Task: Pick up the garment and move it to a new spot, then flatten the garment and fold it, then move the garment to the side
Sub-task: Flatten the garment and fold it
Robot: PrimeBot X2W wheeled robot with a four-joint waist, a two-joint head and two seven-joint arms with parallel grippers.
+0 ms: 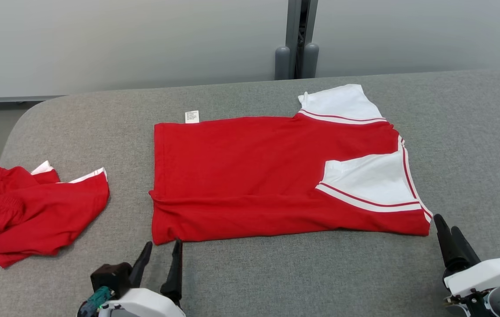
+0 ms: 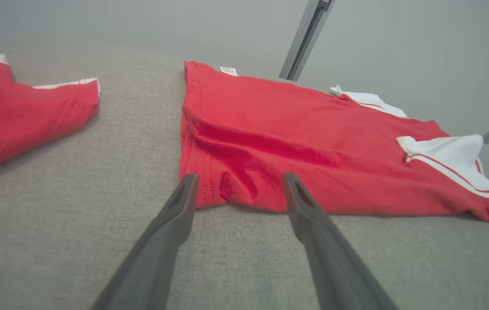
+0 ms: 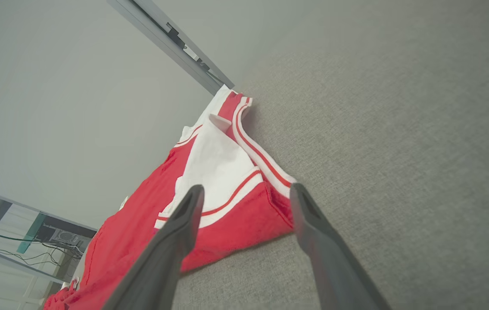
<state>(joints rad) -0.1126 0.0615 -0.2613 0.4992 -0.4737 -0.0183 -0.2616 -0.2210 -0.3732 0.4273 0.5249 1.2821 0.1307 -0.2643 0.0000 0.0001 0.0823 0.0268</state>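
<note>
Grippers sit lowest in the head view: the left gripper [image 1: 163, 244] at the lower left and the right gripper [image 1: 447, 226] at the lower right, both with fingers spread wide and holding nothing. Each points at a near corner of the garment [image 1: 250, 176], tips just beside the hem. In the left wrist view the fingers [image 2: 166, 228] frame a rumpled corner; whether they touch it I cannot tell. Beyond them the garment lies mid-frame, mostly flat, a white sleeve [image 1: 371, 180] turned in over the red body. Farther up, a label [image 1: 192, 116] and a second sleeve [image 1: 342, 103] mark the far edge. A bunched red cloth [image 1: 29, 211] lies at the left edge, well apart. Folding seems the step in hand; next, both grippers likely need to close on the near corners together and carry that edge up the frame evenly.
</note>
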